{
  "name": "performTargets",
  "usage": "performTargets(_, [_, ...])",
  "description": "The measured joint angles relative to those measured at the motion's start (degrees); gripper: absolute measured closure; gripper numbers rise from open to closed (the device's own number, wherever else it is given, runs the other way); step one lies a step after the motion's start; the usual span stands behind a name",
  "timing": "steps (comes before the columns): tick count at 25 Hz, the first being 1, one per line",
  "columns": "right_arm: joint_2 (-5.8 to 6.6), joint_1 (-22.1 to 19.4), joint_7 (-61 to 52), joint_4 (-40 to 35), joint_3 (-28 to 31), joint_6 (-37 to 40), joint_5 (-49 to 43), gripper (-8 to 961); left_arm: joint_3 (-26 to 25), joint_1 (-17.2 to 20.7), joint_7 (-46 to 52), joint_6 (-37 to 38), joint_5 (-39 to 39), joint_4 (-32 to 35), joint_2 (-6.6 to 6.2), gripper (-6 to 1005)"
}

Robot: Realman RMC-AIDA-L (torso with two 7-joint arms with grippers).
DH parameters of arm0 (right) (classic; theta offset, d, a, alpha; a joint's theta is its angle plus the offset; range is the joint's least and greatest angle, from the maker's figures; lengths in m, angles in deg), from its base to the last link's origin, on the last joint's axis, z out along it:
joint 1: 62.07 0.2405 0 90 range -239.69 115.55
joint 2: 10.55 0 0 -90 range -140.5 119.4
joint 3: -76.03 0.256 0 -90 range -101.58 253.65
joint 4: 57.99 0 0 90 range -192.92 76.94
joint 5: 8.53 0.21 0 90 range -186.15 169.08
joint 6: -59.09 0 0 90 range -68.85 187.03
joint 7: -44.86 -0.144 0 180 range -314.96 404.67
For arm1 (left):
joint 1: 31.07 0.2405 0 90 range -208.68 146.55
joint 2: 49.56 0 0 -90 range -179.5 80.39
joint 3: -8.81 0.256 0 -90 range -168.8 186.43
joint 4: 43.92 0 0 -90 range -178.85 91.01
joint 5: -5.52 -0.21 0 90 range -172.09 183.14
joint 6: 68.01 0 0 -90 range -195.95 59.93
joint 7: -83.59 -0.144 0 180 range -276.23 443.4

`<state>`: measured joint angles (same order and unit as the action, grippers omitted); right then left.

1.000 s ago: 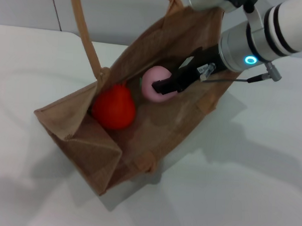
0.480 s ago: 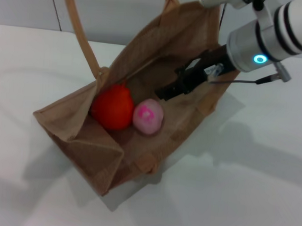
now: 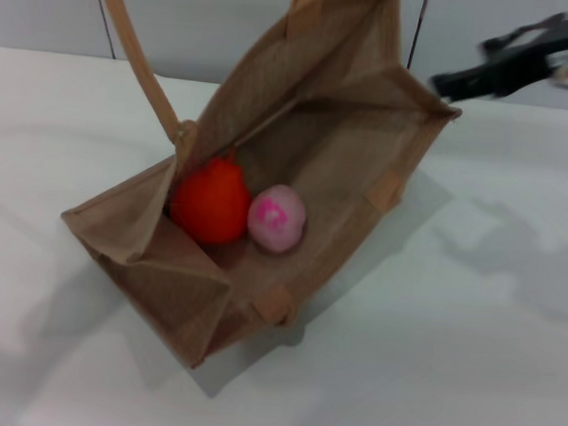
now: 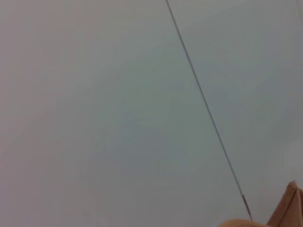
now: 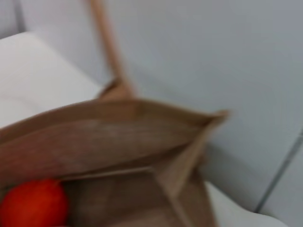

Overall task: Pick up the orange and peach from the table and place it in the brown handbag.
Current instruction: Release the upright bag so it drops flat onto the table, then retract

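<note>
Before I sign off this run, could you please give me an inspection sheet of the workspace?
Surface: white table, bare around the bag.
Job's things: orange and peach lie touching inside the brown handbag, which lies tipped with its mouth open.
Clutter: nothing seen.
End effectors: right end effector outside the bag, above its far corner, holding nothing; left not in view.
Cables: nothing seen.
Surroundings: grey panelled wall.

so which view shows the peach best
The head view: the peach lies whole and unobstructed inside the brown handbag, touching the orange. The right wrist view shows only the bag and orange; the left wrist view shows mostly wall.
</note>
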<state>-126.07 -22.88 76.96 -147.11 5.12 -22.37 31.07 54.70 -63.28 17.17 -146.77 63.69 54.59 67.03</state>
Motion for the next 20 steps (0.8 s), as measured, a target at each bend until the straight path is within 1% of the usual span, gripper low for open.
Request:
performTargets(2, [0.04,-0.3,0.2,0.4,2.7,0.0,-0.3,132,-0.2,0.1,-1.4,0.4,1.1,-1.2,0.02,749])
performTargets(5, [0.08,-0.4,0.7,1.7,4.6,-0.1,-0.4,132,-0.1,0.1,-1.8,2.0,2.8,-3.2,0.19,743])
performTargets(14, [0.11,0.9,2.3,8.3,4.5,1.9,-1.0,133,-0.3,0.2,-2.3,2.3,11.2,-9.1,-0.02,725])
performTargets(19, [0.02,0.9,3.1,10.0,4.2,4.7,-1.0,133,-1.6,1.1,-3.4,2.9,12.7,-11.6,0.25,486])
performTargets(20, [-0.07,0.6,3.6,10.5,4.2,5.9,-0.8,133,-1.7,1.8,-4.4,3.7,14.1,-13.0,0.27,408])
